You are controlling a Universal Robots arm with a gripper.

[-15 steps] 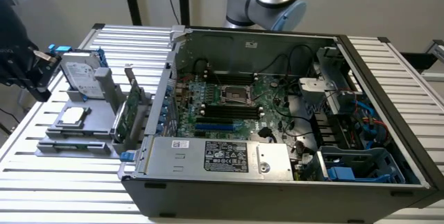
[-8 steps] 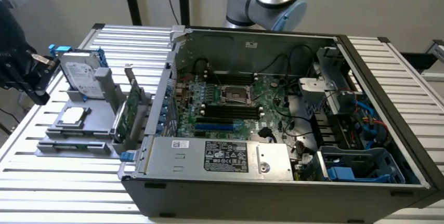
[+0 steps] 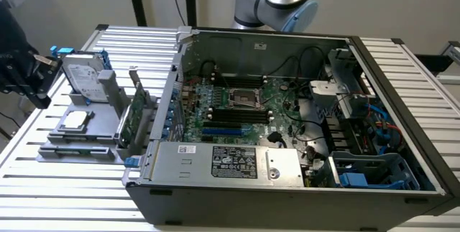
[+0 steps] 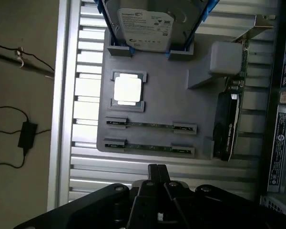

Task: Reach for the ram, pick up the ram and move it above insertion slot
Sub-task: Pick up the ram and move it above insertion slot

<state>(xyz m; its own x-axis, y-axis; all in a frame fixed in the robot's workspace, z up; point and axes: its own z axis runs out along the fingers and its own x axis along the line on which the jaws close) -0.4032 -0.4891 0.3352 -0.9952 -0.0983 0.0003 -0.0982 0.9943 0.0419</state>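
Exterior view is showing one bench (image 3: pixel 64 199) carrying one open computer case (image 3: pixel 287 108). One grey holder (image 4: pixel 167 95) is carrying one hard drive (image 4: pixel 148 24), one processor (image 4: pixel 128 89) and two ram sticks (image 4: pixel 150 125). These are lying parallel, their long axes pointing toward the case. The hand (image 4: pixel 157 168) is hovering beside them, fingers pressed together.

Your wrist view cuts off the hard drive (image 4: pixel 145 21) and the end effector (image 4: pixel 157 169); the ram (image 4: pixel 150 125) lies edge-on, chips too small to tell.

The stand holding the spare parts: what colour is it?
Grey; the stand shows best in the wrist view.
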